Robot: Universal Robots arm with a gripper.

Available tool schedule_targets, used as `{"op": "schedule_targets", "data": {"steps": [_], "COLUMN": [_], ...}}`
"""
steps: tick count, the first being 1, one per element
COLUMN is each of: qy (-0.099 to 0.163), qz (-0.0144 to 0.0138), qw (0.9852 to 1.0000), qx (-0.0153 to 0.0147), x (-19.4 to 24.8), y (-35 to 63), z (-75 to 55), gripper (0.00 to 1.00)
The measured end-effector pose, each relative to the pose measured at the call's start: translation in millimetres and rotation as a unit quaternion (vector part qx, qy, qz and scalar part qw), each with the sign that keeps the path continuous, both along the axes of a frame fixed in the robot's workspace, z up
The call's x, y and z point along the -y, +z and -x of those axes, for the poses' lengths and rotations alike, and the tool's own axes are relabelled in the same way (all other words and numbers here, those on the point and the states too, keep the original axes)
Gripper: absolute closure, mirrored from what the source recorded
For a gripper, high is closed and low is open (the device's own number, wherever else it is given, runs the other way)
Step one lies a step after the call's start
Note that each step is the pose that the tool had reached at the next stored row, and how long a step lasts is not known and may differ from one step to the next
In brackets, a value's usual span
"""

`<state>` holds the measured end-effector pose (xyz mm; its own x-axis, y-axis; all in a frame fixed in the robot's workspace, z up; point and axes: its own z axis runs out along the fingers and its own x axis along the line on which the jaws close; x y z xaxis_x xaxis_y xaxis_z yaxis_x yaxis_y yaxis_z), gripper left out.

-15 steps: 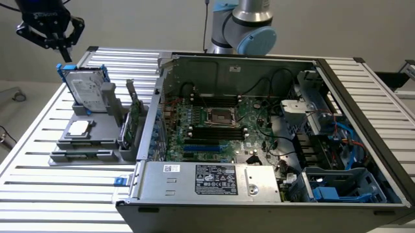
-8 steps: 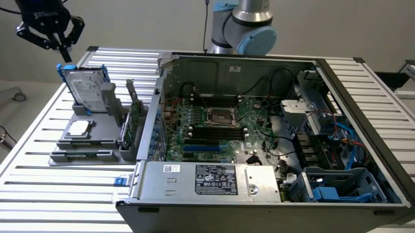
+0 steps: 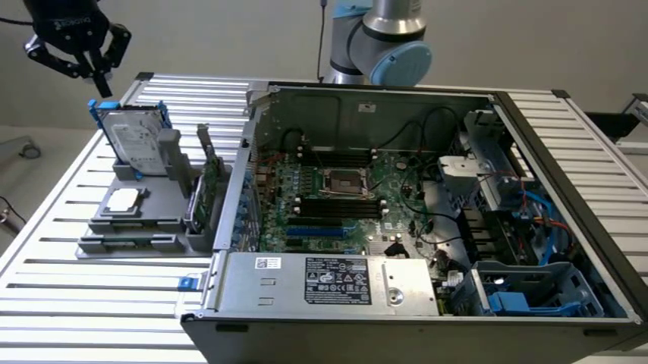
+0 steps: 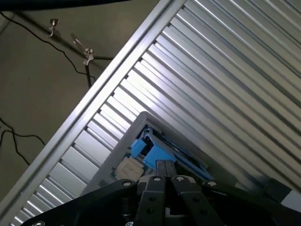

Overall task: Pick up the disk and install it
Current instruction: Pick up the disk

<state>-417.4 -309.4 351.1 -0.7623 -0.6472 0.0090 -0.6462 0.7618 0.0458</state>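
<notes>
The gripper hangs in the air with its fingers drawn close together and nothing between them. Straight below it, apart from it, the disk stands on edge in a grey holder on the counter, leaning slightly, its white label facing outward and its blue carrier framing the top and sides. The disk has not been picked up.

In the wrist view the gripper looks down on the blue top of the disk, directly under the fingertips, with the slatted counter all round it.

Lower on the holder, farther from the gripper than the disk, lies a small square chip, which in the wrist view sits just beside the disk. A green card stands upright at the holder's edge, on the side away from the gripper.

Beyond the card, well apart from the gripper, an open computer case lies on the counter with its board exposed. A blue drive cage sits in the case corner farthest from the gripper.
</notes>
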Motion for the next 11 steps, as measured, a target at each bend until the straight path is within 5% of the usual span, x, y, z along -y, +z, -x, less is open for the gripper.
{"op": "schedule_targets", "data": {"steps": [6,11], "qy": [0.055,0.100], "qz": [0.0000,0.0000], "qw": [0.9985,0.9950], "qx": [0.0000,0.0000], "x": [0.0,0.0], "y": [0.6,1.1], "z": [0.0,0.0], "gripper": [0.89,0.89]}}
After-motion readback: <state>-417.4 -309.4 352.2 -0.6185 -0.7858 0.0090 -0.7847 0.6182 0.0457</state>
